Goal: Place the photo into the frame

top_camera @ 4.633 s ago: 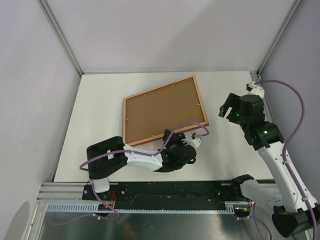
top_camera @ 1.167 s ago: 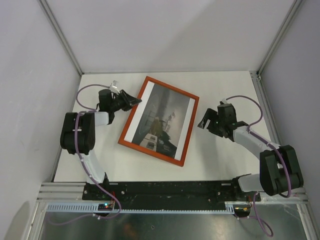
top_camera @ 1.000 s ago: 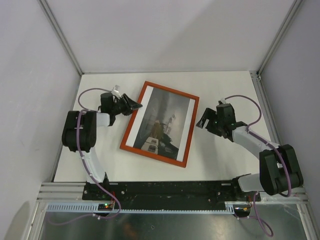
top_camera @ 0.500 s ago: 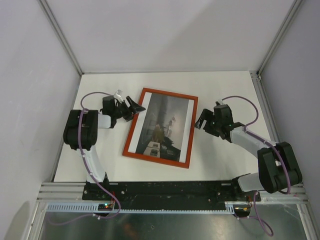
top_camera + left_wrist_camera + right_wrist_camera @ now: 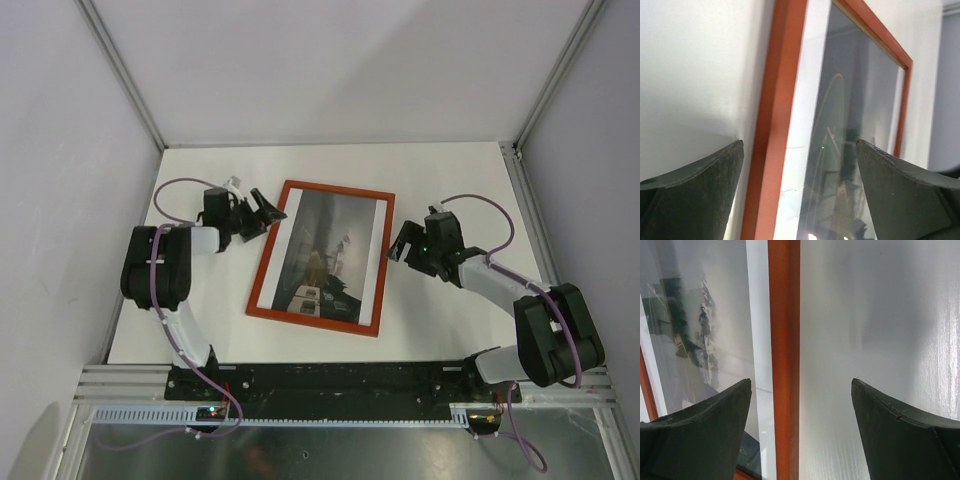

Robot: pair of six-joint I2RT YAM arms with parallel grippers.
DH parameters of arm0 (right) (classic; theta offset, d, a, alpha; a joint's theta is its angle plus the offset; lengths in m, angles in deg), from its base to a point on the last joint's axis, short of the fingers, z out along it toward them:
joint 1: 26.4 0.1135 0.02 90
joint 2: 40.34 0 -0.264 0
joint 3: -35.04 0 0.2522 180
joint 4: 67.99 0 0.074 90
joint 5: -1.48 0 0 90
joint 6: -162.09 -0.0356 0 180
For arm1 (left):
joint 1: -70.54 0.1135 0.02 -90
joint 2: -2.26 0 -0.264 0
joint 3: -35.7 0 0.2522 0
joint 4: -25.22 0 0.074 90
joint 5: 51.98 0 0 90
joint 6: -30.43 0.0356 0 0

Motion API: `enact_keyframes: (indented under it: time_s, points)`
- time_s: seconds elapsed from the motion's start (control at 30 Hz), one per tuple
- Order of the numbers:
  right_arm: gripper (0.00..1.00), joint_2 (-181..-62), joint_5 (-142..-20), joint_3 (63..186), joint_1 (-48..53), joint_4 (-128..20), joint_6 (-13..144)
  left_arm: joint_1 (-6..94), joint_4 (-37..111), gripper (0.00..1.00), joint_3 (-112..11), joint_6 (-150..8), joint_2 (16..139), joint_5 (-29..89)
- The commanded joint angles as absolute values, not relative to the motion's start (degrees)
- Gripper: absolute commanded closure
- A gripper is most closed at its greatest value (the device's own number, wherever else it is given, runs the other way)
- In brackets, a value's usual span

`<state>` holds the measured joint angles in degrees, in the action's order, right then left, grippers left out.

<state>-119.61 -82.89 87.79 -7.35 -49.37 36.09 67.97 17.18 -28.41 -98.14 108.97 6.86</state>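
**Status.** The large thin red-orange rectangular picture frame [image 5: 313,321] lies flat and face-up near the middle of the white surface [image 5: 450,180]. The white-bordered paper photo of a dim grey-brown scene [image 5: 325,255] shows inside it behind the clear pane. Insertion appears complete, but the back is hidden, so whether the photo is secured cannot be told.

**Grippers.** The left gripper [image 5: 268,210] sits at the frame's far-left corner with its jaws spread. In the left wrist view one finger is over the bare surface and the other over the pane, with nothing between them gripped. The right gripper [image 5: 397,243] is at the right rail, also spread and straddling it, holding nothing.

**Hazards.**
- Retreating sideways instead of upward: the inboard finger would catch the rail and drag or skew the frame.
- Descending: the inboard finger would press on or scratch the pane.
- Closing on one rail and lifting: the frame would tilt, and an unsecured photo could slip.
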Motion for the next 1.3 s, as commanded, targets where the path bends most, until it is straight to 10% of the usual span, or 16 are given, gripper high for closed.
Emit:
enact_keyframes:
  time_s: [0.0,0.3,0.47,0.57,1.27]
  points:
    - [0.16,-117.9,-84.1,87.5,-7.0,-50.3,35.8,67.4,30.0,0.02,-31.7,-91.2,103.8,19.8]
    - [0.25,-114.0,-88.0,86.5,-7.0,-46.3,35.9,64.8,47.1,0.22,-33.7,-89.6,94.7,42.0]
    - [0.89,-114.4,-90.5,86.1,-6.9,-44.8,34.8,61.8,49.8,0.74,-28.1,-93.2,91.5,46.5]
    - [0.99,-116.2,-90.6,86.1,-6.0,-45.3,33.9,60.1,49.7,0.96,-24.7,-95.5,90.8,46.9]
    - [1.0,-134.0,-92.5,92.5,-5.6,-53.2,31.6,52.0,48.8,1.0,-15.9,-97.4,86.1,49.0]
